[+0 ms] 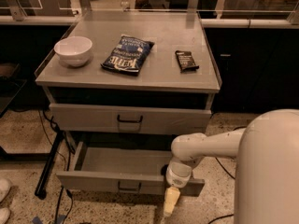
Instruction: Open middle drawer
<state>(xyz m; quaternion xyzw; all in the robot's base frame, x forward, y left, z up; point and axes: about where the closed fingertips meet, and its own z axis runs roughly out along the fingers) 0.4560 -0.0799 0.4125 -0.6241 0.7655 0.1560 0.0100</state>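
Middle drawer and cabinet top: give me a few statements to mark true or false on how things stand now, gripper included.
1. The middle drawer is pulled out. True.
2. The white bowl sits at the left end of the cabinet top. True.
3. The gripper hovers over the cabinet top. False: it hangs low before the middle drawer's front, right of its pull.
4. The chip bag lies inside the middle drawer. False: it lies on the cabinet top, beside the bowl.
5. The drawer above is pulled out too. False: it is shut.

White bowl left on grey worktop, dark blue chip bag middle, small black packet right, all apart. Claw low, near speckled floor.
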